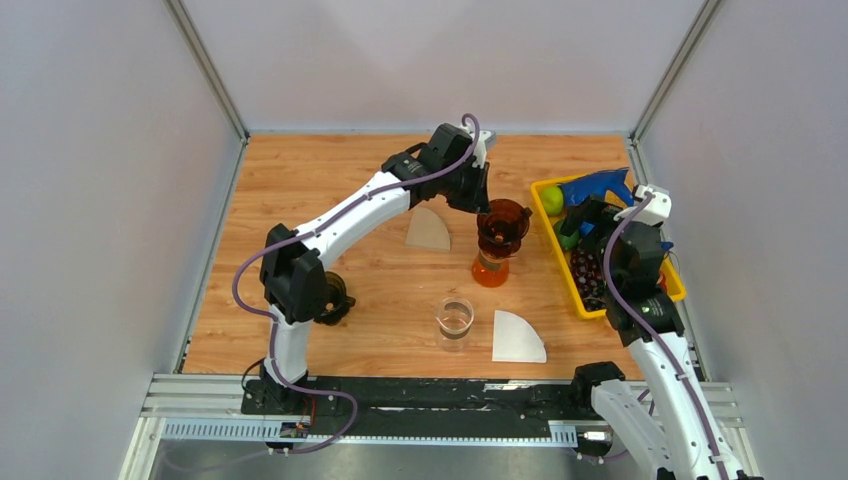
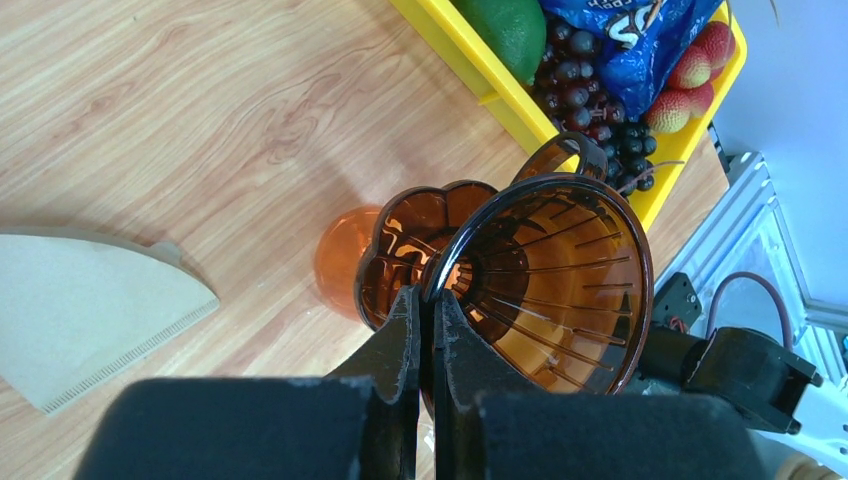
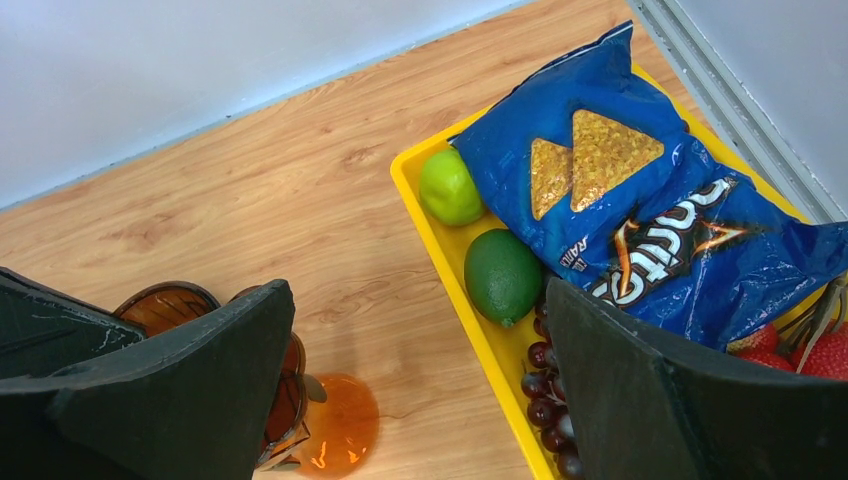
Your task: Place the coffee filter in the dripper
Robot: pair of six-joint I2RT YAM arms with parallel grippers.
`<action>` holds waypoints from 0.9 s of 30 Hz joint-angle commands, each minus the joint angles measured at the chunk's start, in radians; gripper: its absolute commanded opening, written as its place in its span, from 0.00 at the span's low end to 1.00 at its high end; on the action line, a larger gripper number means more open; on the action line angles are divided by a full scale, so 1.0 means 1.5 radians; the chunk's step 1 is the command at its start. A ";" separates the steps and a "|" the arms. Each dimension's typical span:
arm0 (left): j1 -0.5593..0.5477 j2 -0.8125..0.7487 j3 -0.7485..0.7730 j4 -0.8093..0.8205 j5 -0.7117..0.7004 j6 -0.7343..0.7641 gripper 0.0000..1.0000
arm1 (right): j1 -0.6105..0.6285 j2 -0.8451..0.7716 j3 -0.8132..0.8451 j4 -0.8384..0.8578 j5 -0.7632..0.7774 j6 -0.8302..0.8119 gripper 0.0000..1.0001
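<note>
The amber see-through dripper (image 1: pixel 503 222) hangs tilted just above an orange see-through server that stands on the table. My left gripper (image 1: pixel 487 195) is shut on its rim; in the left wrist view the two fingers pinch the rim of the dripper (image 2: pixel 560 270) at the gripper (image 2: pixel 428 295). A beige coffee filter (image 1: pixel 428 230) lies flat left of the dripper and also shows in the left wrist view (image 2: pixel 90 310). A white filter (image 1: pixel 517 338) lies near the front. My right gripper (image 1: pixel 585 222) is open and empty over the tray's left edge (image 3: pixel 415 300).
A yellow tray (image 1: pixel 560 250) at the right holds a blue chip bag (image 3: pixel 620 190), a lime (image 3: pixel 450 187), an avocado (image 3: pixel 503 275), grapes (image 3: pixel 550 400) and red fruit. A clear glass beaker (image 1: pixel 455 322) stands in front of the dripper. Grey walls enclose the table.
</note>
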 commanded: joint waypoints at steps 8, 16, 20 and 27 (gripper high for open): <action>-0.014 -0.010 0.024 -0.031 -0.032 0.018 0.08 | -0.002 0.004 0.002 0.015 0.002 0.009 1.00; -0.016 -0.006 0.038 -0.046 -0.055 0.025 0.24 | -0.002 0.005 0.002 0.015 0.000 0.009 1.00; -0.017 -0.006 0.037 -0.046 -0.045 0.028 0.40 | -0.002 0.005 0.002 0.014 0.000 0.009 1.00; -0.018 -0.019 0.046 -0.031 -0.021 0.038 0.79 | -0.003 0.005 0.008 0.007 -0.008 0.009 1.00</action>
